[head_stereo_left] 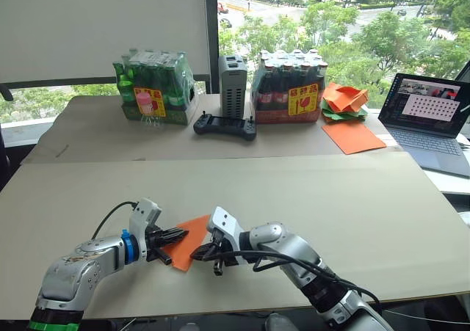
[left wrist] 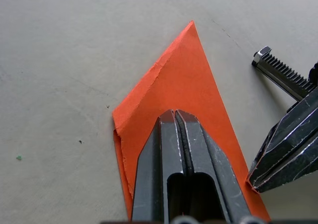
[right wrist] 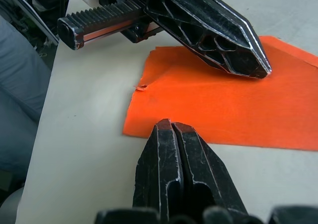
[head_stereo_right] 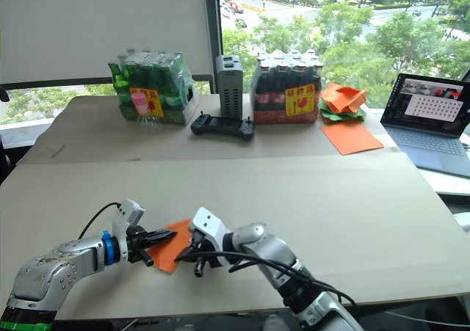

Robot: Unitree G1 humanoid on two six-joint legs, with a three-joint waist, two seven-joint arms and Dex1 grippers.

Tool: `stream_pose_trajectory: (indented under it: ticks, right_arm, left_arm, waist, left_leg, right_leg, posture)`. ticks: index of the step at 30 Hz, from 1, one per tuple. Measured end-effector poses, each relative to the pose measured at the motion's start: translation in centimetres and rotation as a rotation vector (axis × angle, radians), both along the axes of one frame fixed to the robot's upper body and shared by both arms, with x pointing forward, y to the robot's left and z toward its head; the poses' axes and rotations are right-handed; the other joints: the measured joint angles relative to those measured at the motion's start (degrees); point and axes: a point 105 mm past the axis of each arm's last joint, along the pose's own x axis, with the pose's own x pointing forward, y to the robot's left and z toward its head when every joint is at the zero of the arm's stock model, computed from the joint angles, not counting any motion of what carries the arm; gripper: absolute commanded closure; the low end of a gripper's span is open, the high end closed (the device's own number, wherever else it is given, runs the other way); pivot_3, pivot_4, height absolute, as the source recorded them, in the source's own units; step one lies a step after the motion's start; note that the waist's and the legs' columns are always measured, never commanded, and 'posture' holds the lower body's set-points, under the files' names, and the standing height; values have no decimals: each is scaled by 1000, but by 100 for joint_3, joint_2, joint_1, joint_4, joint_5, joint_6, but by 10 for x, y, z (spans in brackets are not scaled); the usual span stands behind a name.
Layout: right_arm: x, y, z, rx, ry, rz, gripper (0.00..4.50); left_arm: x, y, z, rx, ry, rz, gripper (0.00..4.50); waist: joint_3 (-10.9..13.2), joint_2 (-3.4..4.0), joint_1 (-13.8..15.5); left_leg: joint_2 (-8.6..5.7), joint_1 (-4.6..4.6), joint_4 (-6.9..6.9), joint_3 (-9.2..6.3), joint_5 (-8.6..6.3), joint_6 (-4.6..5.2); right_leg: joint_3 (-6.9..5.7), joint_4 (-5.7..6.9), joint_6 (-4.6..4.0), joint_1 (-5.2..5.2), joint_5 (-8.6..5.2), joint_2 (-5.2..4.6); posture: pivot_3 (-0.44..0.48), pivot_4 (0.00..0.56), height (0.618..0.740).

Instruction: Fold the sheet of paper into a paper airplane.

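the sheet of paper (head_stereo_left: 187, 241), an orange pointed wedge with folded layers, lies flat on the table.

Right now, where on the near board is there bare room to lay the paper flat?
Bare board right of the right end effector and ahead of the paper, up to the bottle packs. Crowded where both end effectors meet on the paper.

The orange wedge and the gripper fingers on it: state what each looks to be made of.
The sheet of paper: thin matte orange paper, judging by its frayed, layered folded edge. Left gripper and right gripper fingers: probably hard black plastic or coated metal, slightly glossy with scuffed pale edges.
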Motion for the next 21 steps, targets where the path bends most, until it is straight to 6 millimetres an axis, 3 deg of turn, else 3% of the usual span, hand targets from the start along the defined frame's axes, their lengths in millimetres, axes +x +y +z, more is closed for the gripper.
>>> stream_pose_trajectory:
  ticks: [21]
  right_arm:
    - [-13, 7, -2, -14, 9, 87, 4500]
  left_arm:
    - [0, 0, 0, -2, 2, 2, 4453]
  waist:
    - [-3, 0, 0]
  left_leg:
    - [0, 2, -2, 0, 0, 0]
  right_leg:
    - [0, 0, 2, 0, -2, 0]
  posture:
    - [0, 150, 740]
